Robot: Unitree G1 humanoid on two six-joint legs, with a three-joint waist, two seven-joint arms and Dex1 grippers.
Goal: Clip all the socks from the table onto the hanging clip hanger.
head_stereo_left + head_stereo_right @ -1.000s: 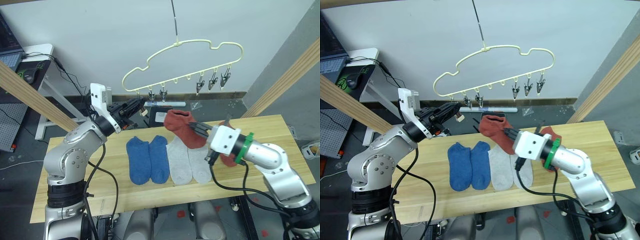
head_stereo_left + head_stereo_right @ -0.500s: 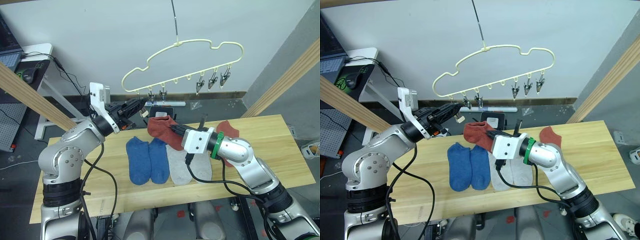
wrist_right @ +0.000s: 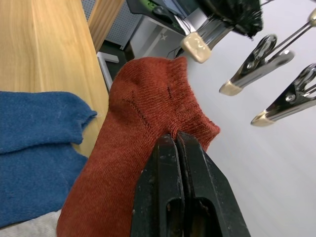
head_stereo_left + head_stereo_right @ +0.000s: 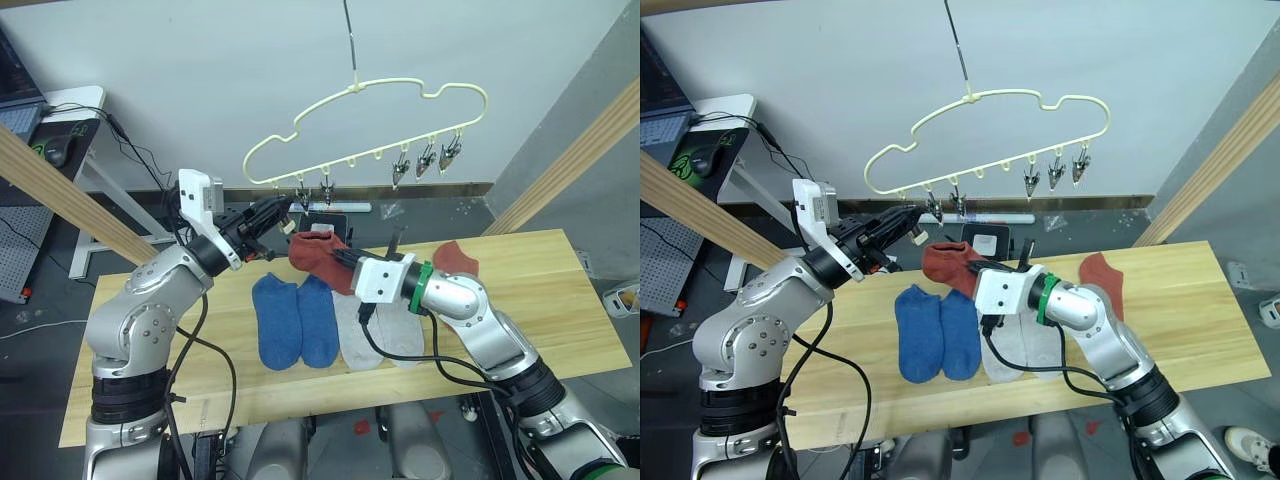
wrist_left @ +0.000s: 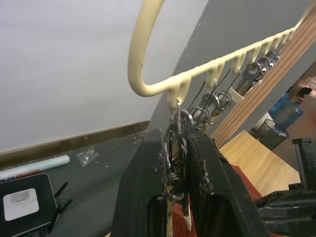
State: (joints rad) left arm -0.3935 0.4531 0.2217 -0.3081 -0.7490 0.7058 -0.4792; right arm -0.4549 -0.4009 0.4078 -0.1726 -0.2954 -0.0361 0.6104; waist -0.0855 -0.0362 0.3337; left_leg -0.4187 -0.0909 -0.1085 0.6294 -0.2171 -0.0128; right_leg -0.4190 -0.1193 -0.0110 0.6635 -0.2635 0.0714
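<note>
The pale yellow clip hanger (image 4: pixel 372 108) hangs over the table (image 4: pixel 530 300). My left gripper (image 4: pixel 279 211) is raised and shut on the hanger's leftmost clip (image 5: pixel 176 148). Just beside that clip, my right gripper (image 4: pixel 337 256) is shut on the cuff of a rust red sock (image 4: pixel 312 250), held above the table. The sock's cuff (image 3: pixel 148 94) sits right under the held clip's tip (image 3: pixel 196 47). On the table lie two blue socks (image 4: pixel 281 320), two grey socks (image 4: pixel 358 328) and another rust red sock (image 4: pixel 457 257).
Wooden poles slant past on the left (image 4: pixel 60 190) and on the right (image 4: pixel 575 155). The other silver clips (image 4: pixel 425 160) hang along the hanger. A desk with a mouse (image 4: pixel 60 110) stands behind at the left.
My right gripper has carried the rust red sock leftward, from above the grey socks to just under the clip in my left gripper. The left arm has barely moved.
</note>
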